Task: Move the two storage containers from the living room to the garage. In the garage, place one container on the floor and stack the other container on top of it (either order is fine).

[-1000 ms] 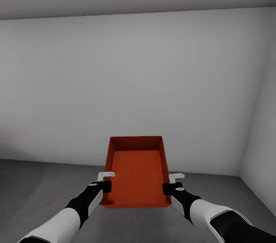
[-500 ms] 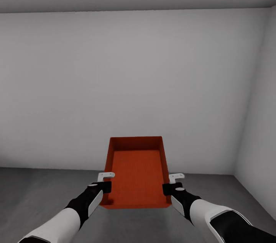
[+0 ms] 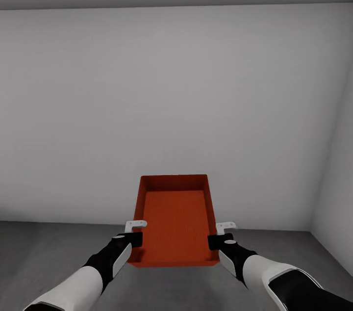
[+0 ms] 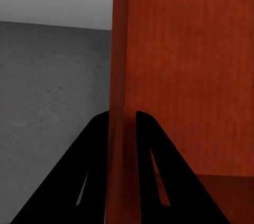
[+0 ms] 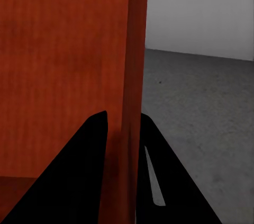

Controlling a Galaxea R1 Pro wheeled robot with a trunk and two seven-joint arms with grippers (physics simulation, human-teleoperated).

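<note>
Bin [image 3: 174,220], red-orange, open top, held level between both grippers, above the grey floor [image 3: 44,247]. Left gripper [image 3: 131,238] clamps the bin's left wall: one finger inside, one outside, wall pinched between them. Right gripper [image 3: 218,241] clamps the right wall likewise. Bin extends forward from both grippers toward a plain white wall [image 3: 171,105]. Bin interior empty.

From the head cam we look fwd and down at wall [image 3: 176,105] and floor [image 3: 49,252]. Both wrist cams sit close along the container [image 3: 174,218] walls; all share it.
</note>
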